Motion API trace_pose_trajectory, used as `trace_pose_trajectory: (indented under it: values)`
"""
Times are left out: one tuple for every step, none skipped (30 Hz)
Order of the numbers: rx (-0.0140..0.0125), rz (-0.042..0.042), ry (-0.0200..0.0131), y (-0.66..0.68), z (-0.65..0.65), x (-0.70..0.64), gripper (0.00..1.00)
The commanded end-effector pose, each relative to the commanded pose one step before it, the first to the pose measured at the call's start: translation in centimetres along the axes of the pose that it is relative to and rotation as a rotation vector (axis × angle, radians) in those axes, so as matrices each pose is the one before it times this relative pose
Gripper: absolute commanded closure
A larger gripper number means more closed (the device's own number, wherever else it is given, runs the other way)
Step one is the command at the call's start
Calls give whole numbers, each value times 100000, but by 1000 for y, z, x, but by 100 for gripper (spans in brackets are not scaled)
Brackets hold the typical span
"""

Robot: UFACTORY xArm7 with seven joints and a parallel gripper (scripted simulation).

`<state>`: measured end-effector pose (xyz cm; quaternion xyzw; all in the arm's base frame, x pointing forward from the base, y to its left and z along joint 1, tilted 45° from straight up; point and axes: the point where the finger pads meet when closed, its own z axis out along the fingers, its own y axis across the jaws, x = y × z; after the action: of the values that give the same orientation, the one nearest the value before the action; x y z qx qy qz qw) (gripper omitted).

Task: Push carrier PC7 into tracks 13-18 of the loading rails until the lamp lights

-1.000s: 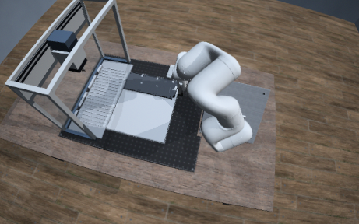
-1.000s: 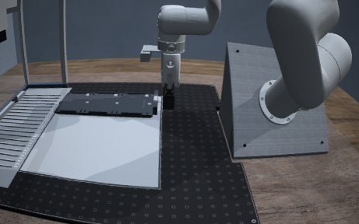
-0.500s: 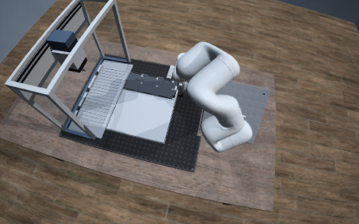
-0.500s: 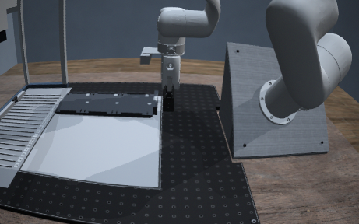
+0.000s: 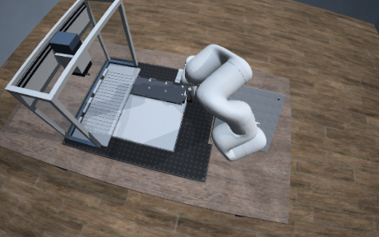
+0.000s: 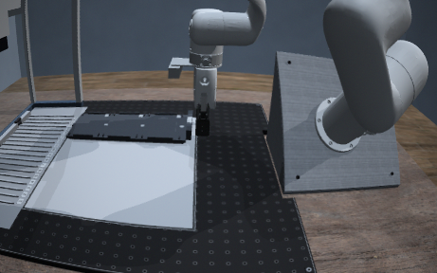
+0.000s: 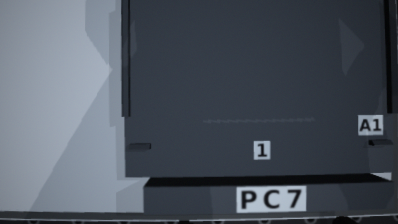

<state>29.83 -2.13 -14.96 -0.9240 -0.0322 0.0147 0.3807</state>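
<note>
Carrier PC7 (image 6: pixel 129 127) is a flat dark tray lying on the pale grey deck, its far end at the front of the loading rails (image 6: pixel 20 154). It also shows in the top view (image 5: pixel 157 90). In the wrist view its handle bar with the white PC7 label (image 7: pixel 270 199) is at the bottom, with tiles "1" and "A1" on the tray above it. My gripper (image 6: pixel 203 124) is open and empty. It hangs low just behind the carrier's handle end, close to it; I cannot tell whether it touches. The fingers are out of the wrist view.
A grey frame (image 5: pixel 61 62) with a dark box on top stands over the rails. A grey wedge-shaped mount (image 6: pixel 331 125) holds the arm's base at the right. The black perforated plate (image 6: pixel 241 199) surrounds the deck.
</note>
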Motion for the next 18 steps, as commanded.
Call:
trace_pose_trajectory:
  values:
    - [-331,66,272,148,-152,523,18]
    - [0,0,1,0,0,100,18]
    - [0,0,1,0,0,100,18]
    - [0,0,1,0,0,100,18]
    - [0,0,1,0,0,100,18]
    - [0,0,0,0,0,0,18]
    - [0,0,0,0,0,0,18]
    - [0,0,1,0,0,101,18]
    - [0,0,1,0,0,100,18]
    - [0,0,1,0,0,100,18]
    - [0,0,1,0,0,100,18]
    - [0,0,1,0,0,100,18]
    - [0,0,1,0,0,100,18]
    - [0,0,1,0,0,100,18]
    - [0,0,1,0,0,100,18]
    - [0,0,1,0,0,100,18]
    - [0,0,1,0,0,100,18]
    - [0,0,1,0,0,100,18]
